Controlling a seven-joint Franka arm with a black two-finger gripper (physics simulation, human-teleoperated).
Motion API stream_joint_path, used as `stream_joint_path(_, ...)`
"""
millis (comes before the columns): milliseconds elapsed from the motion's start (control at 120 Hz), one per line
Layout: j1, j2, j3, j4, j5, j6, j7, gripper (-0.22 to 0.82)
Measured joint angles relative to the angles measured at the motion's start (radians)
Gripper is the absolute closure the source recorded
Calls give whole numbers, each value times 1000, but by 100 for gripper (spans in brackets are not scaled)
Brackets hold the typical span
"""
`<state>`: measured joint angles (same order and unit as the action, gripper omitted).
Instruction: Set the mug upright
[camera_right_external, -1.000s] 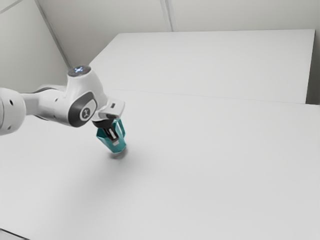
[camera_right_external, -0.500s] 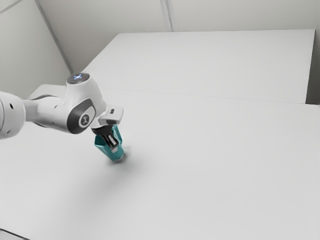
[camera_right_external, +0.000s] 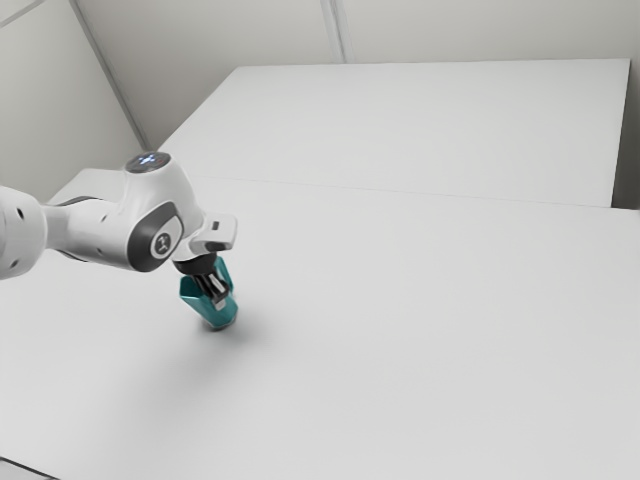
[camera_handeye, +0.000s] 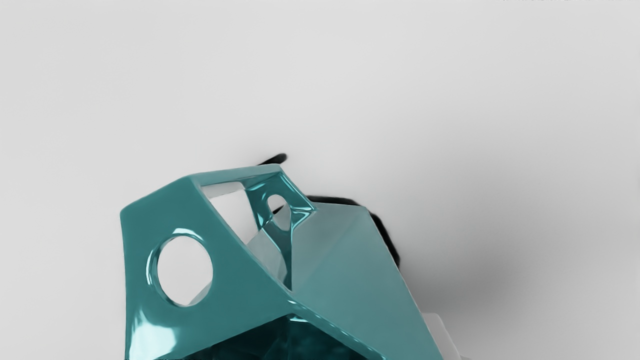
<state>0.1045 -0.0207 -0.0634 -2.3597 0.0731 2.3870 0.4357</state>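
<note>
Well in from the counter's (camera_right_external: 420, 340) far edge, toward the exterior view's left, the jaws pinched the tilted mug (camera_right_external: 208, 311), its long axis slanting from a low base (camera_right_external: 220, 324) up to a mouth (camera_right_external: 191, 284) leaning toward the arm (camera_right_external: 160, 215).

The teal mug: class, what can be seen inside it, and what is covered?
Dark inner wall shows inside the mug in the wrist view. In the exterior view, its sides and the tool cover its depths; contents can't be told.
</note>
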Motion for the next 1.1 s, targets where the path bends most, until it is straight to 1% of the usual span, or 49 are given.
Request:
stream_joint_path(100, -16, 0, -1, 0, -1, 0, -4, 74)
stream_joint_path(133, -22, 0, -1, 1, -1, 0, -5, 72)
stream_joint_path(375, -53, -5, -1, 7, -2, -3, -12, 45)
stream_joint_path(533, -47, -19, -1, 15, -1, -10, -15, 32)
stream_joint_path(708, -22, -55, -2, 19, -1, -16, -17, 24)
stream_joint_path(883, -26, -85, -15, 54, -1, -46, -19, 19)
stream_joint_path(958, -27, -88, -21, 84, -1, -63, -20, 17)
stream_joint_path(1000, -28, -86, -22, 124, -1, -86, -23, 15)
stream_joint_path(1058, -34, -73, -23, 213, -1, -141, -33, 11)
stream_joint_path(1100, -43, -44, -23, 310, 0, -202, -45, 9)
